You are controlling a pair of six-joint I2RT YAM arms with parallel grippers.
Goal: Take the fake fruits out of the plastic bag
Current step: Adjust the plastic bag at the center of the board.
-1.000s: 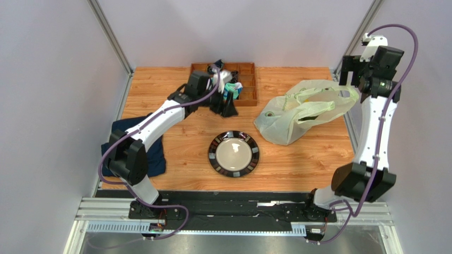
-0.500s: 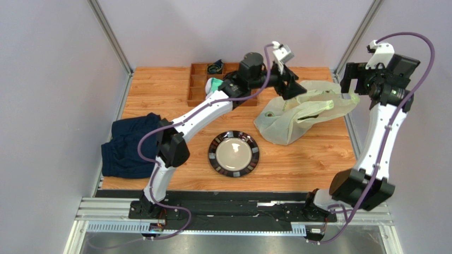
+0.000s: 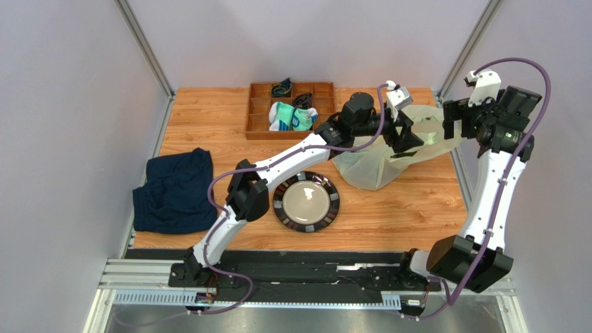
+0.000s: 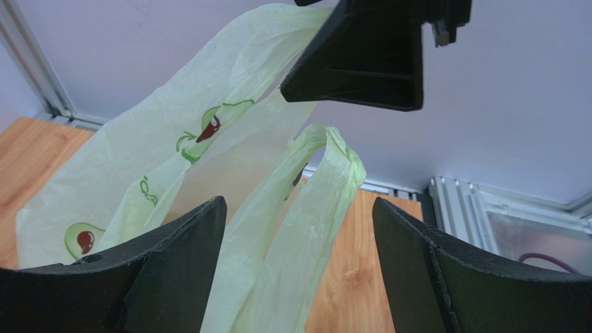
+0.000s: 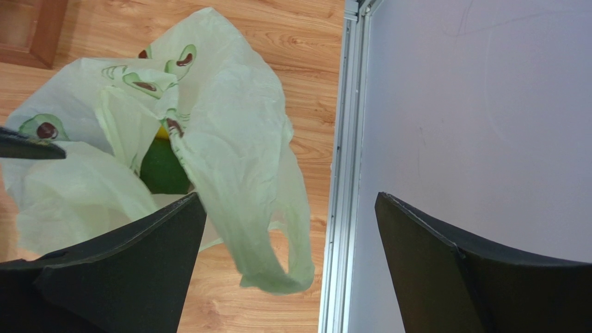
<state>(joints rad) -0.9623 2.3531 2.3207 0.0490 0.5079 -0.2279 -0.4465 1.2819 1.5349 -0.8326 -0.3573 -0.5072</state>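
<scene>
Swinging across from the wooden tray [image 3: 260, 107] at the far edge, the left arm has carried the left gripper [image 3: 406, 135] over to the plastic bag [image 3: 368, 166] since a second ago, while the bag and the right arm have shifted only a little. That gripper's fingers [image 4: 174, 263] are spread wide, and one of the bag's handle loops [image 4: 313, 180] rises in the gap between them, touching neither as far as the wrist view shows. The right gripper [image 3: 455, 125] is raised over the far right corner of the desk [image 3: 208, 118], jaws likewise wide apart; in its own view [image 5: 285, 201] a hanging fold of the bag [image 5: 236, 132] falls between the fingers, and whether it rests on either one cannot be told. Printed with small avocado pictures, the bag lies near the far right corner with its top pulled up toward the right gripper. Through its open mouth a dark green fruit [image 5: 165, 170] shows, with a sliver of yellow [image 5: 161, 132] just above it; both are inside. Nearer the middle sits a dark-rimmed plate [image 3: 279, 205], apart from the bag. Teal-and-white socks [image 3: 292, 116] lie in the tray, and a navy cloth [image 3: 174, 191] is spread along the left edge.
</scene>
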